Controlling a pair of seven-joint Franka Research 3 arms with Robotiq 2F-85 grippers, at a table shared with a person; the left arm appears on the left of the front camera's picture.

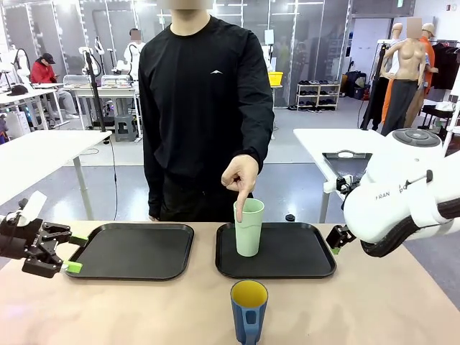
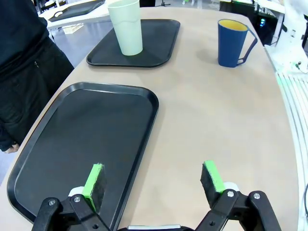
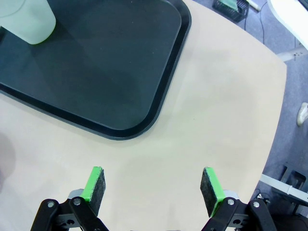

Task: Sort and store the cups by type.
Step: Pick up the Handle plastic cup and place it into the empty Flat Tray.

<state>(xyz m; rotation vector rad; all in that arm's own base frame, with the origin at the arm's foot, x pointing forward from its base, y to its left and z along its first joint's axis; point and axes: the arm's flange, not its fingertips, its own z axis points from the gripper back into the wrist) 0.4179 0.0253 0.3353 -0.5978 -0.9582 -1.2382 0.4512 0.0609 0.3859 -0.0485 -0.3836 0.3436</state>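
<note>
Left wrist view: what's the left gripper (image 2: 153,179) doing?

— Nothing in it. Jaws wide apart, one pad over the corner of the left tray (image 2: 82,144), the other over bare table (image 2: 216,120). It's well apart from the right tray (image 2: 159,43), w/ the whole left tray between.

And the right gripper (image 3: 151,185)?

— Same: spread wide, empty, hovering over the table just beside the right tray's outer edge, i.e. the side away from the left tray.

Where are the cups?

— Mint tumbler (image 1: 249,230) stands upright on the right tray, in the half nearer the left tray. The person's hand (image 1: 241,175) hangs over it, index finger pointing down at the rim; can't tell if it's touching. Blue cup (image 1: 249,310) is off the right tray, upright on the table near its robot-side edge, handle toward the robot.

So how far along?

— Approx. half, I'd say. The tumbler is on a tray, so that type looks stored. The blue cup isn't on any tray, and the left tray, just beside the right tray, has nothing on it, so prob. that's where it goes. Left to do, imo: one arm reaches in, grips the blue cup and sets it on the left tray. Both grippers are free for it; neither is close to the cup.
</note>
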